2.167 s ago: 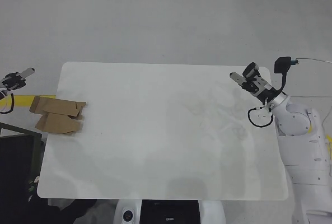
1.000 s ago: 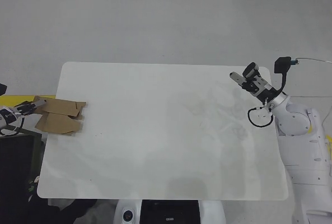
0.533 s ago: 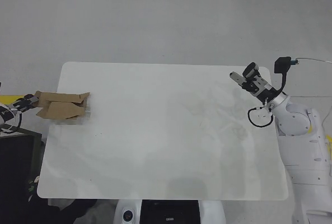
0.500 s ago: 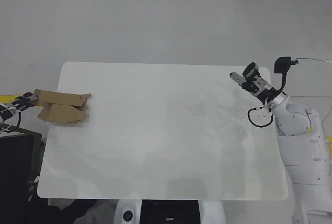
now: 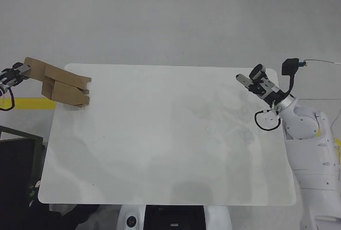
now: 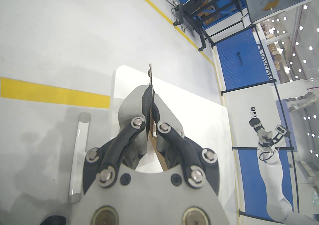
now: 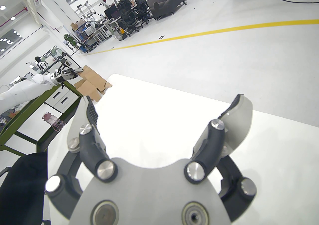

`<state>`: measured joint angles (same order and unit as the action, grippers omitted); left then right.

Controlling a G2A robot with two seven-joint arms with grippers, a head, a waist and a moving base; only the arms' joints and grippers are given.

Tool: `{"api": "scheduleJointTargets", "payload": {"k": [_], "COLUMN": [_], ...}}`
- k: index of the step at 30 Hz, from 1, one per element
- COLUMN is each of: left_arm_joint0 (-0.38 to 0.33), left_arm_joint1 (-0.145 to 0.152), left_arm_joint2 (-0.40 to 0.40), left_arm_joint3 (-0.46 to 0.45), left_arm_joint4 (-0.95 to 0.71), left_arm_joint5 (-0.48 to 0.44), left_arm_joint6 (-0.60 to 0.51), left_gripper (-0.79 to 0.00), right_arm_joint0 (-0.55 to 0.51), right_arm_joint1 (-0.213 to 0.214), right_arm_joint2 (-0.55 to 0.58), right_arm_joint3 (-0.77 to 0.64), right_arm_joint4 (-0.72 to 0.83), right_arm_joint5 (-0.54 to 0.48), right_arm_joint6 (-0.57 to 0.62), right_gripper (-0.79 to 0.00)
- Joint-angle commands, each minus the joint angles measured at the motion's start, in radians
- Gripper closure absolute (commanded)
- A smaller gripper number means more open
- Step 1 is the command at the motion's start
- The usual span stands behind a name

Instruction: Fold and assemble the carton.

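Note:
A flattened brown cardboard carton (image 5: 58, 84) hangs tilted above the table's far left corner. My left gripper (image 5: 20, 70) is shut on its outer edge, just off the table. In the left wrist view the cardboard edge (image 6: 150, 79) sticks out edge-on from between the shut fingers (image 6: 147, 101). The right wrist view shows the carton (image 7: 92, 81) far off, held by the left gripper (image 7: 77, 70). My right gripper (image 5: 248, 79) stands open over the table's far right edge with nothing between its fingers (image 7: 87, 109).
The white table (image 5: 170, 149) has rounded corners and a bare top. A dark green frame (image 7: 32, 104) and a dark chair back (image 7: 23, 186) stand beside the table's left side. Yellow floor lines (image 6: 54, 92) run past the table.
My left gripper closed on the carton's edge, lifted it off the table's left side and carried it up toward the far left corner. The right arm has kept still.

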<state>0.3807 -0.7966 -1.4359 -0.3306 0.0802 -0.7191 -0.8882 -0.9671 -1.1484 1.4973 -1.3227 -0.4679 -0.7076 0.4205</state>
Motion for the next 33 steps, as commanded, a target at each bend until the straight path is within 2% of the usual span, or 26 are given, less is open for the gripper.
{"api": "scheduleJointTargets", "payload": {"k": [1, 11, 21, 27, 33], "left_arm_joint0": [-0.012, -0.062, -0.074, -0.066, -0.053], "left_arm_joint1": [-0.015, -0.102, -0.18, -0.225, -0.257], "left_arm_joint2": [0.013, 0.121, 0.244, 0.307, 0.35], "left_arm_joint3": [-0.026, -0.161, -0.215, -0.274, -0.351], "left_arm_joint4": [-0.023, -0.122, -0.131, -0.188, -0.24], "left_arm_joint5": [0.014, 0.06, 0.136, 0.146, 0.152], "left_arm_joint6": [-0.001, 0.019, 0.166, 0.161, 0.159], "left_gripper": [0.0, 0.0, 0.0, 0.0, 0.0], "right_arm_joint0": [0.0, 0.0, 0.0, 0.0, 0.0], "right_arm_joint1": [0.0, 0.0, 0.0, 0.0, 0.0], "right_arm_joint2": [0.0, 0.0, 0.0, 0.0, 0.0], "right_arm_joint3": [0.0, 0.0, 0.0, 0.0, 0.0], "right_arm_joint4": [0.0, 0.0, 0.0, 0.0, 0.0], "right_arm_joint5": [0.0, 0.0, 0.0, 0.0, 0.0], "right_arm_joint6": [0.0, 0.0, 0.0, 0.0, 0.0], "right_gripper": [-0.785, -0.785, -0.785, -0.785, -0.785]}}
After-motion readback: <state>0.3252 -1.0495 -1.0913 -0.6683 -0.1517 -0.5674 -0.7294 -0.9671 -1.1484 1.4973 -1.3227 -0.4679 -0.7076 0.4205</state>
